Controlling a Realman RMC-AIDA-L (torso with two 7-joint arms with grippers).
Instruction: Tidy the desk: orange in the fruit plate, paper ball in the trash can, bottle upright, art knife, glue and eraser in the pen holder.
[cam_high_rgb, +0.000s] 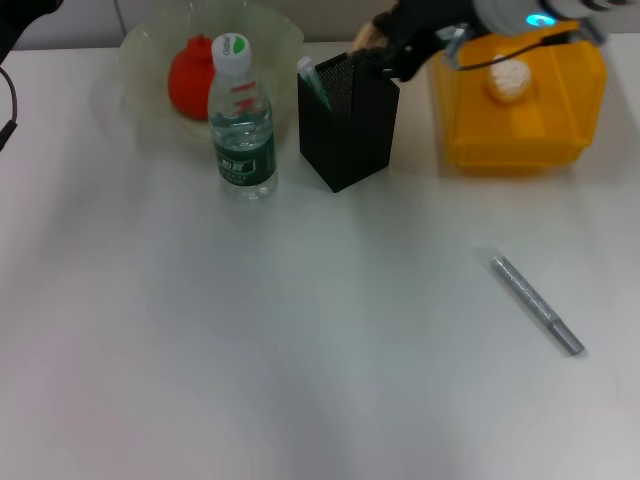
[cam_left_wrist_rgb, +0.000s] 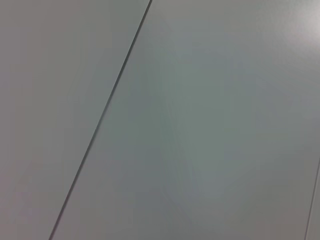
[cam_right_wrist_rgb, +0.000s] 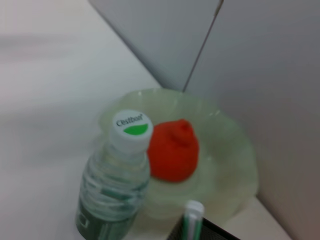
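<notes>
Over the pen holder (cam_high_rgb: 345, 125) I have the right gripper (cam_high_rgb: 385, 50); its grip I cannot tell. Remaining knife (cam_high_rgb: 537, 304) lies on the desk (cam_high_rgb: 300, 350), well apart: light, stiff, slippery; I would pinch mid-shaft, across its width.

Bright, even overhead light, soft shadows; right wrist view blurred.

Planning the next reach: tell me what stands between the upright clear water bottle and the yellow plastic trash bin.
In the head view, only the square black wire-mesh pen holder stands between the clear water bottle and the yellow trash bin.
</notes>
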